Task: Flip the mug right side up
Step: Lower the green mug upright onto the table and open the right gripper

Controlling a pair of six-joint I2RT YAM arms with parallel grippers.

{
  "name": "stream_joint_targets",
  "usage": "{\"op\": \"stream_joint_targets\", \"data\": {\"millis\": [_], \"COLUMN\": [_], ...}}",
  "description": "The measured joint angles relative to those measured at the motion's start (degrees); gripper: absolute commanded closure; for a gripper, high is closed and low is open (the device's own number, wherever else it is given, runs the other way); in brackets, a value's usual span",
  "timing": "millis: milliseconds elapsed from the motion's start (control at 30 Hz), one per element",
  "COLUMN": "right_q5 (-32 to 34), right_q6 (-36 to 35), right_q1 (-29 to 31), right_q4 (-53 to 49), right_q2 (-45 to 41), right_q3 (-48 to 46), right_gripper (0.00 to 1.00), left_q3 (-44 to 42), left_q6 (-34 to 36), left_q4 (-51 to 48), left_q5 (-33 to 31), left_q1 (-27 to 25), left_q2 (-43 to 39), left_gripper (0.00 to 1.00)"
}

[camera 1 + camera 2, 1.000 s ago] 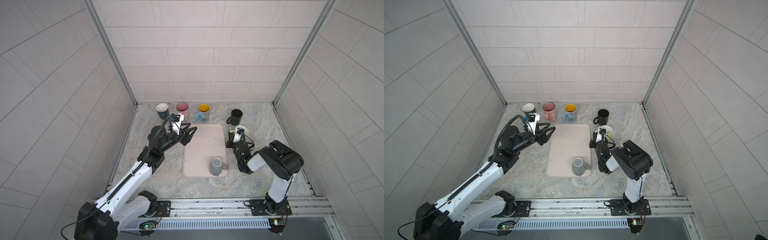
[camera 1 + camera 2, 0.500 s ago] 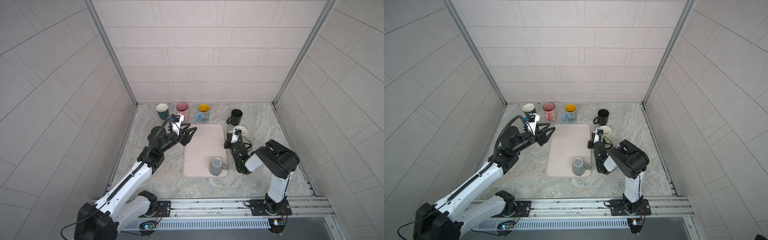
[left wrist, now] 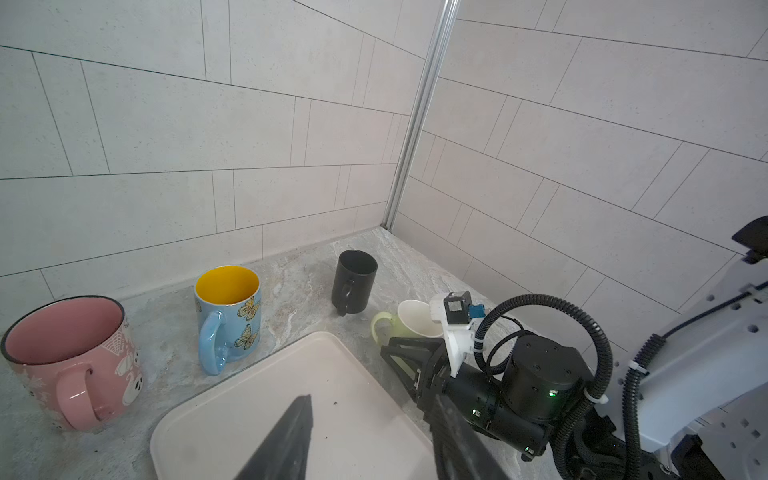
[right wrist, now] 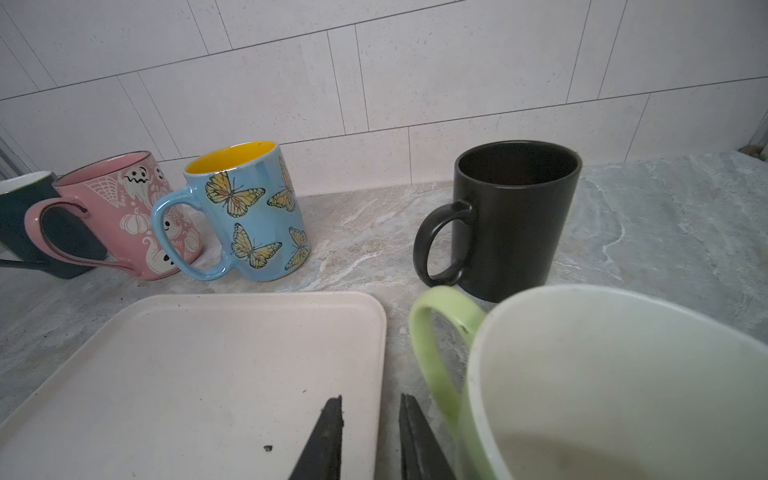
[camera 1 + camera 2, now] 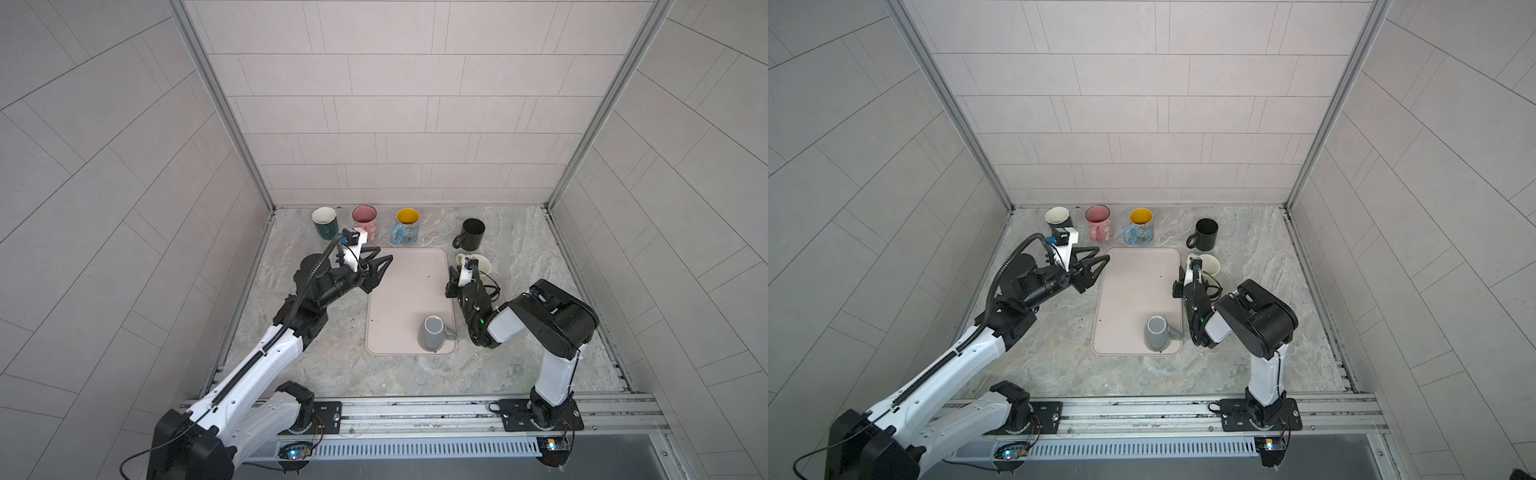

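From my station I see the right gripper [image 4: 370, 401] low over the right edge of the tray [image 5: 407, 286], its two fingers [image 4: 328, 436] a narrow gap apart with nothing between them. The green mug [image 4: 602, 374] stands upright on the counter [image 5: 519, 257] just past the tray's right edge. Its white inside faces up and its handle points toward the tray, just beside the gripper; I cannot tell whether a finger touches it. In both top views the grey mug [image 5: 432, 334] [image 5: 1158, 332] sits in the tray's near right corner with its handle turned toward the right arm. It looks to me as if it stands mouth down, though I cannot be sure from above. My left gripper [image 5: 380, 259] hovers over the tray's far left corner with its jaws spread wide and empty. Along the back wall four more mugs stand upright: a dark green mug [image 5: 325, 222], a pink mug [image 5: 365, 220], a blue butterfly mug [image 5: 406, 226] with a yellow inside, and a black mug [image 5: 473, 235] set apart to the right, just behind the green one.
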Motion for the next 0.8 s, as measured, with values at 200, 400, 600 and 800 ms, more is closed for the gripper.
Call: {"op": "stream_joint_targets", "data": {"millis": [200, 400, 600, 800], "right_q5": [0.5, 1.46, 2.19, 3.87], "right_q6": [0.0, 0.0, 0.13, 0.72], "right_q1": [0.5, 1.25, 2.47, 5.44], "right_q4": [-1.05, -2.64, -4.04, -7.76], "right_q2": [-0.87, -1.88, -3.69, -10.25], "right_q3": [0.07, 0.07, -0.11, -1.86], "right_gripper": [0.7, 0.67, 0.66, 0.63], "left_q3": [-0.04, -0.42, -0.74, -1.22], "left_q6": [0.15, 0.15, 0.15, 0.11], "left_q4": [-0.33, -0.7, -0.87, -0.94], "left_q5": [0.0, -0.02, -0.11, -0.59], "left_q1": [0.0, 0.0, 0.0, 0.0], "left_q2": [-0.59, -1.29, -2.01, -3.1], "left_gripper": [0.49, 0.49, 0.49, 0.49]}}
